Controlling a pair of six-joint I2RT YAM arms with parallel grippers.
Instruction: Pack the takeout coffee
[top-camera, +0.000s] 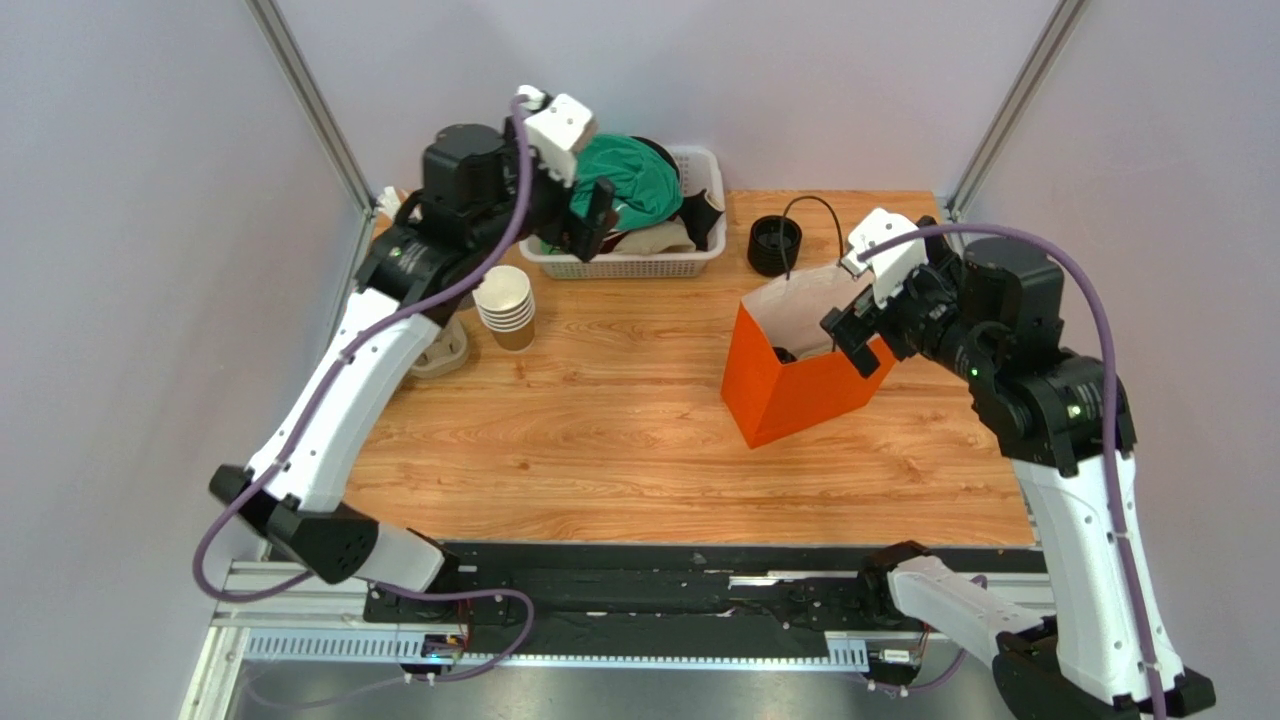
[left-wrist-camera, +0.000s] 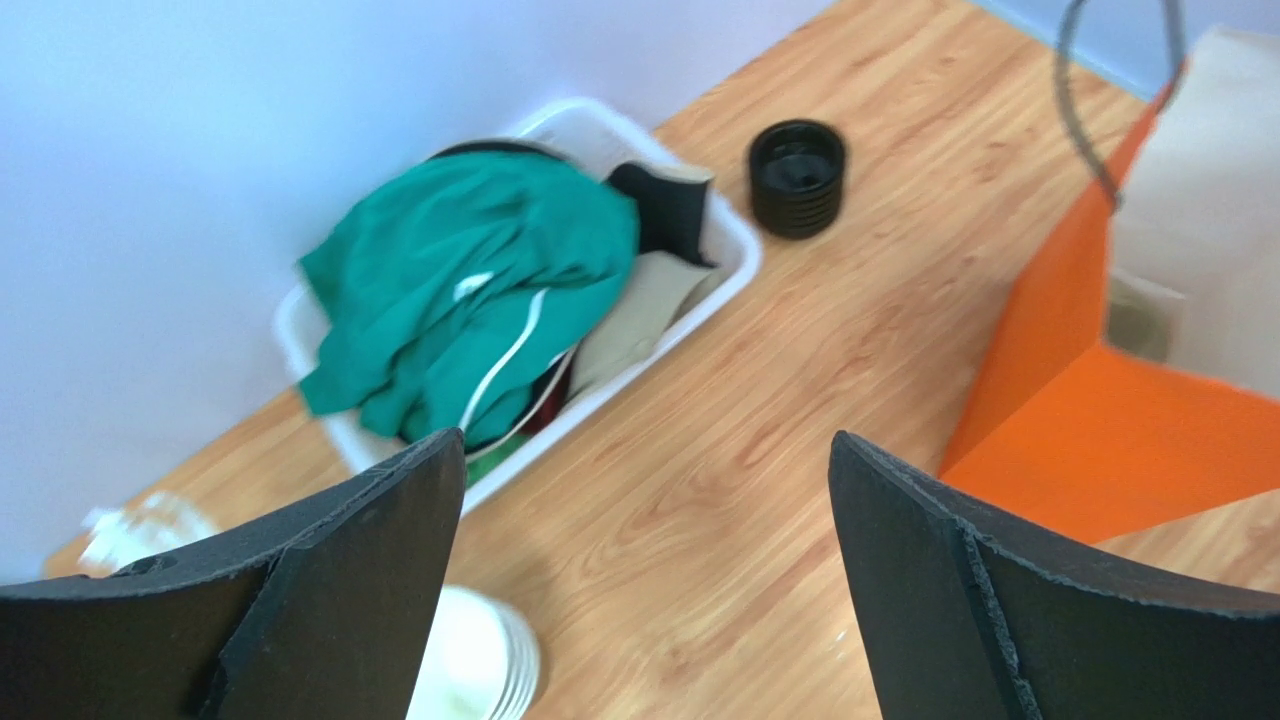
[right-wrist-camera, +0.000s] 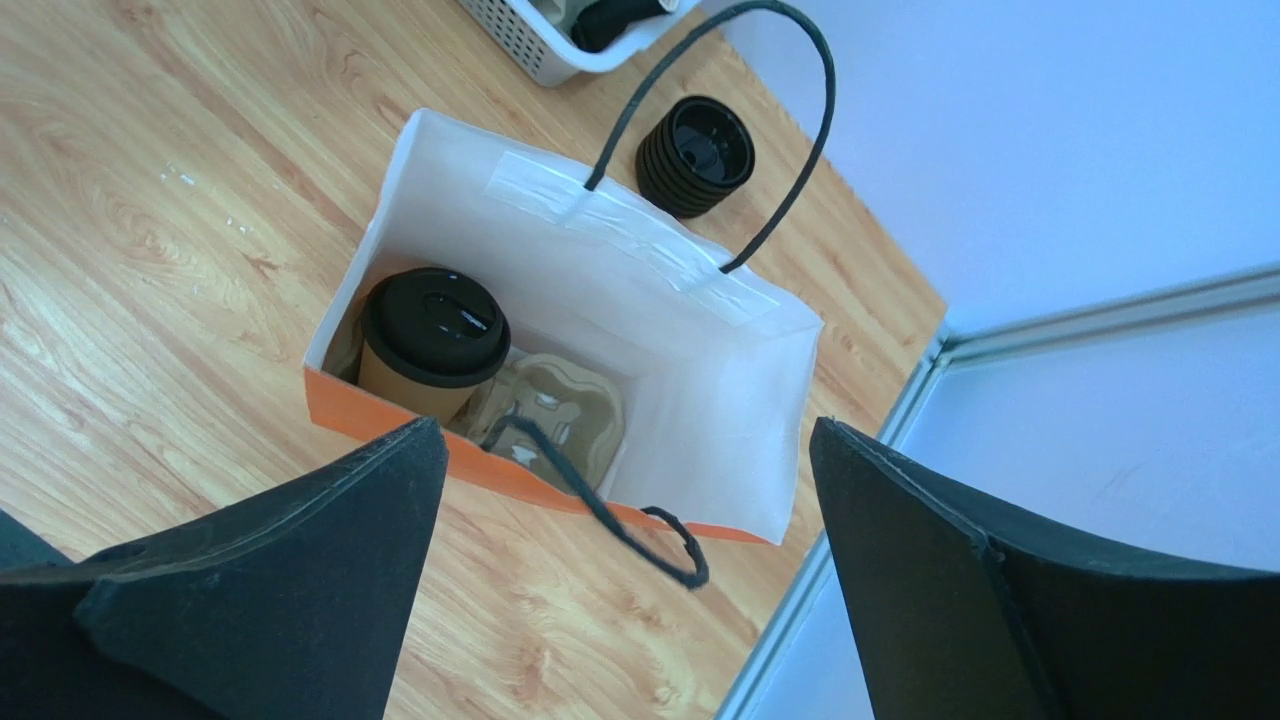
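Observation:
The takeout coffee (right-wrist-camera: 436, 338), a brown paper cup with a black lid, stands upright in the left end of the orange paper bag (right-wrist-camera: 721, 375), next to a cardboard cup carrier (right-wrist-camera: 568, 402). My right gripper (right-wrist-camera: 627, 435) is open and empty, hovering above the bag's near edge; in the top view it (top-camera: 845, 327) is at the bag's (top-camera: 796, 393) right side. My left gripper (top-camera: 591, 222) is open and empty, raised by the white basket, and apart from the bag. In the left wrist view it (left-wrist-camera: 646, 450) is over bare table.
A white basket (top-camera: 703, 177) with green cloth (left-wrist-camera: 466, 285) sits at the back. A black stack of lids (top-camera: 775, 243) stands between basket and bag. A stack of lidless paper cups (top-camera: 507, 305) stands left of centre. The bag's black cord handles (right-wrist-camera: 781, 180) stick up and out.

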